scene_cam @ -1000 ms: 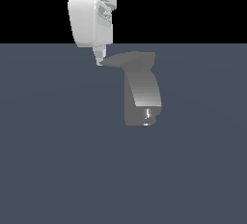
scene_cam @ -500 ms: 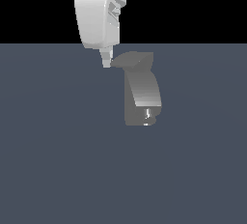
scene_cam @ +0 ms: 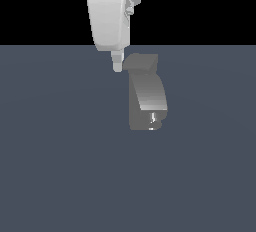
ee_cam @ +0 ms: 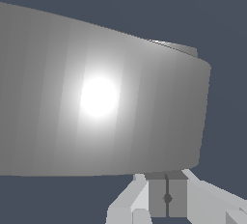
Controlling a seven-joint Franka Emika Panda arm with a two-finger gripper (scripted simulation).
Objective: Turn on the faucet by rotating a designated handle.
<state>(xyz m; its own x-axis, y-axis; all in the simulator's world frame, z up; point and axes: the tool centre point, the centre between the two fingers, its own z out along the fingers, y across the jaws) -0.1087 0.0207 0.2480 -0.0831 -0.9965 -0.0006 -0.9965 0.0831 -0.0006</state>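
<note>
Pushing looks like the step in hand. Handle [scene_cam: 141,63]: thin flat grey blade on top of the faucet [scene_cam: 146,101], long axis running across the exterior view, its end nearest my tool [scene_cam: 117,67]. My tool sits just beside that end, on the exterior view's left, touching or nearly so. Faucet: curved blocky grey body, small shiny nub low on its front, standing mid-worktop [scene_cam: 60,166]. In the wrist view my fingers [ee_cam: 166,196] are pressed together, holding nothing. Sweeping sideways against the blade tip should rotate it.
</note>
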